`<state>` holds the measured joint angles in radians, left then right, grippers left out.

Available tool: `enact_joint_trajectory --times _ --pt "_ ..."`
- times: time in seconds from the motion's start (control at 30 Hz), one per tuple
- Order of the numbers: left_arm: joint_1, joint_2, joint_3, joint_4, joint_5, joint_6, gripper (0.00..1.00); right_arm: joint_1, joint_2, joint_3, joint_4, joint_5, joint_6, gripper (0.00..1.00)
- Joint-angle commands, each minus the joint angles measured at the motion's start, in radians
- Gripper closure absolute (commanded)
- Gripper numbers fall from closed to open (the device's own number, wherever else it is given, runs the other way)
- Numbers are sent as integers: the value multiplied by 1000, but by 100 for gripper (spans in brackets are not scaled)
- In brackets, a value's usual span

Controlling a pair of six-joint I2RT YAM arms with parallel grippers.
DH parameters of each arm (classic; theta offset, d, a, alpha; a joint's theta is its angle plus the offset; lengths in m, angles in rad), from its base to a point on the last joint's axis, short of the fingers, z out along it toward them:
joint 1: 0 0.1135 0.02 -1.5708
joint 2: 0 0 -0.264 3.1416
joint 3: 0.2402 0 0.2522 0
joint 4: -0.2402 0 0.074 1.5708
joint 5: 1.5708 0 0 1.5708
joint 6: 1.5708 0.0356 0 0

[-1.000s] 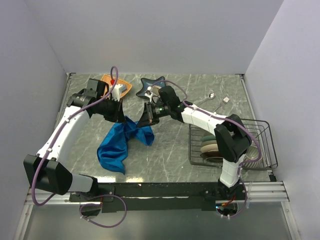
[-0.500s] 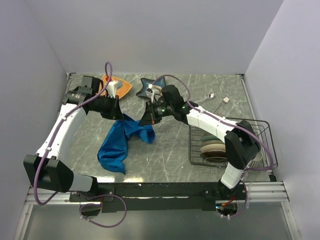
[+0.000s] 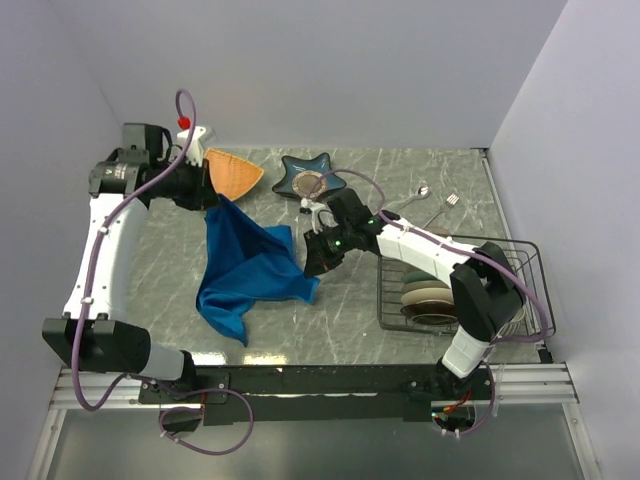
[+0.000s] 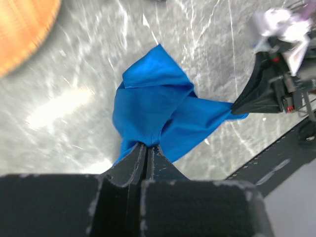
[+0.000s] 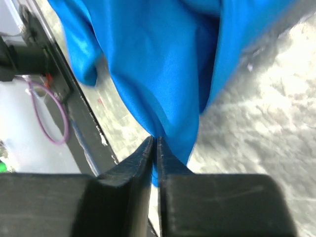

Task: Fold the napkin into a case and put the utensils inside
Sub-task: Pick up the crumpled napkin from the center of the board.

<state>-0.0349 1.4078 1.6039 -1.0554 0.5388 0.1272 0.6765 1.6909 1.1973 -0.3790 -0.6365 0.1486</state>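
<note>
- While both of my claws are at the cloth, the grey marbled table (image 3: 400, 175) is shut in by pale walls on its left, far and right sides. Its widest bare stretch lies mid-table, between the napkin (image 3: 250, 265) and the wire rack (image 3: 520, 262).
- That napkin is bright blue, left of centre and not yet folded. Its long axis runs from a raised far corner beside the orange dish (image 3: 238, 172) down to a tip near the table's near edge, and another corner points right.
- The left claw (image 4: 148, 146) is pressed together, pinching the far corner above the table.
- The right claw (image 5: 154, 142) is nearly pressed together at the right corner, with blue cloth in its thin slit.
- The dark star dish (image 3: 308, 178) sits at the far middle.
- The spoon (image 3: 408, 200) and fork (image 3: 445, 207) lie far right, well apart from the napkin, slanting diagonally.
</note>
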Motion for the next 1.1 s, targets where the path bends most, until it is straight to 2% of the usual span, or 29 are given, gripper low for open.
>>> enact_joint_trajectory --times 0.0,0.03,0.1,0.23,0.37,0.43,0.47,0.53,0.67,0.8,0.83,0.93,1.07 --pt "7 -18 198 -116 41 172 99 -17 -71 59 -121 -23 -139 53" --pt "7 -23 230 -136 30 210 99 -32 -83 58 -123 -23 -139 41" --pt "7 -29 316 -170 6 235 99 -84 -114 48 -106 -26 -132 27" --pt "9 -70 393 -219 -14 333 99 -147 -116 73 -83 0 -139 22" --pt "7 -159 370 -230 0 432 99 -161 -85 162 -22 20 -139 17" --pt "7 -197 364 -273 26 518 99 -158 -79 183 17 14 -127 3" --pt "7 -208 360 -303 68 566 99 -154 -73 202 50 11 -115 1" --pt "1 -274 317 -318 92 627 99 -137 -66 219 75 9 -115 0" --pt "-32 -407 101 -315 104 727 99 -104 -13 283 69 -14 -130 0" --pt "-37 -403 21 -270 -11 640 99 -71 41 329 48 -20 -107 0" --pt "-36 -377 16 -252 -32 565 99 -66 52 331 45 -22 -98 0" --pt "-36 -314 11 -177 -107 412 99 -38 64 291 43 -19 -89 1" --pt "-30 -224 27 -68 -204 252 99 -29 43 168 132 -23 -81 1"
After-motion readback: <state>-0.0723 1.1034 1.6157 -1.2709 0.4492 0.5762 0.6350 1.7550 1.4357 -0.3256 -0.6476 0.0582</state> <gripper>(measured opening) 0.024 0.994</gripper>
